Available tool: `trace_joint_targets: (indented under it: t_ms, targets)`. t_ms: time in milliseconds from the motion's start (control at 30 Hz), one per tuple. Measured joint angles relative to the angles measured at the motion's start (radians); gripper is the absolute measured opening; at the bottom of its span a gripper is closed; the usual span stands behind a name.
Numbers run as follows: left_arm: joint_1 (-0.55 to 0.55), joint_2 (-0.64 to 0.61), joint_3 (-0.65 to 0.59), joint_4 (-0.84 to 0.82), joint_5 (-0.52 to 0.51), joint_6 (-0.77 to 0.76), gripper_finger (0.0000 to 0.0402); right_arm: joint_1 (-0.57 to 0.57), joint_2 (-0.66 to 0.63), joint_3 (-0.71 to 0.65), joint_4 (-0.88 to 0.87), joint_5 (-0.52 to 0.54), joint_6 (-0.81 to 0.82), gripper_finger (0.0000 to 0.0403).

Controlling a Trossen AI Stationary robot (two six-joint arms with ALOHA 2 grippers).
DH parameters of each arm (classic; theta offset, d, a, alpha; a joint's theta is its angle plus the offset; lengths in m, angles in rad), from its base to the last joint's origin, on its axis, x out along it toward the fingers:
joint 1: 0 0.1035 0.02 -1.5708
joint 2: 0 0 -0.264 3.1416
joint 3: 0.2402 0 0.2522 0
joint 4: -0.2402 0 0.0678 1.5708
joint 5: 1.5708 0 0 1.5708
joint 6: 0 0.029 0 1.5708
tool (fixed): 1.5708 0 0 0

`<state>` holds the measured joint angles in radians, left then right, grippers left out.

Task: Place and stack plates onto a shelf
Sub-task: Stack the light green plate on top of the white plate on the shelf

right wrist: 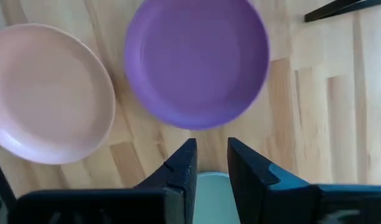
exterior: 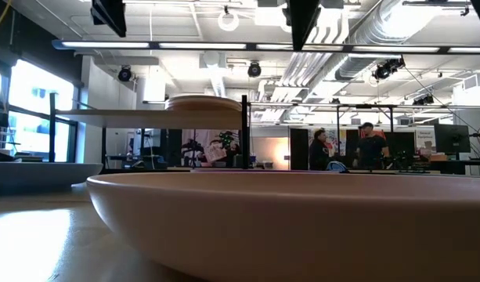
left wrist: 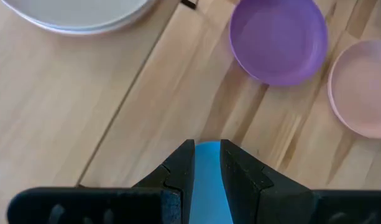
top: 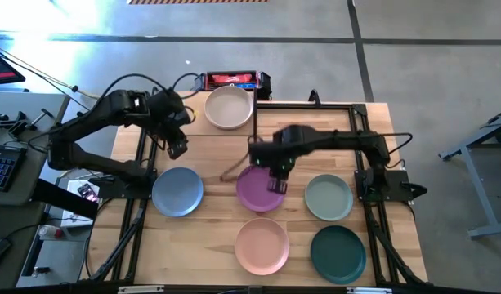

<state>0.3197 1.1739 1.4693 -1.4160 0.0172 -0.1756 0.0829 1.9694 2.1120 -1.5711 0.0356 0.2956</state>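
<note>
Looking down from the high view, you've got one plate job done and plenty left: a cream plate [top: 229,107] sits on the shelf [top: 193,122] at the far side of the table [top: 209,245], and the low view shows it resting flat up on that raised board, possibly as a small stack, though you can't tell how many are in it. Five plates wait down on the table: the blue plate [top: 177,191] on the left, the purple plate [top: 261,187] in the middle, the pink plate [top: 262,245] nearest the front, the sage green plate [top: 328,198] and the dark teal plate [top: 337,252] on the right.

Your right gripper [top: 276,181] hangs over the purple plate's near edge, and in its wrist view the jaws stand a narrow gap apart with nothing between them, the sage green plate showing through the gap. Your left gripper [top: 177,149] hovers by the shelf's front edge, between the cream plate and the blue plate, jaws likewise slightly parted and empty, with blue showing behind the gap.

By my reckoning you're early in the run: neither arm has hold of a plate, so every plate on the table has yet to be lifted and stacked, and the purple one looks like the likeliest next pick
</note>
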Motion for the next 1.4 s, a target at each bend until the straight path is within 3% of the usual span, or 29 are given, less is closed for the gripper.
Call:
trace_joint_targets:
  t_ms: [167, 333, 667, 1033, 1400]
  targets:
    - [-0.106, -0.014, 0.0, -0.001, -0.008, -0.058, 0.0065, 0.125, 0.0, 0.0, 0.0, 0.121, 0.174, 0.0067]
    - [-0.212, -0.019, 0.0, -0.001, -0.071, -0.125, 0.0065, 0.23, 0.0, -0.017, 0.002, 0.164, 0.344, 0.0067]
    - [-0.371, -0.03, -0.147, 0.039, -0.119, -0.251, 0.0065, 0.385, 0.003, -0.258, 0.068, 0.172, 0.656, 0.0067]
    - [-0.422, -0.031, -0.272, 0.101, -0.118, -0.326, 0.0065, 0.399, 0.002, -0.471, 0.148, 0.042, 1.005, 0.0067]
    - [-0.428, -0.031, -0.278, 0.144, -0.118, -0.329, 0.0065, 0.388, 0.002, -0.611, 0.199, 0.039, 1.114, 0.0067]
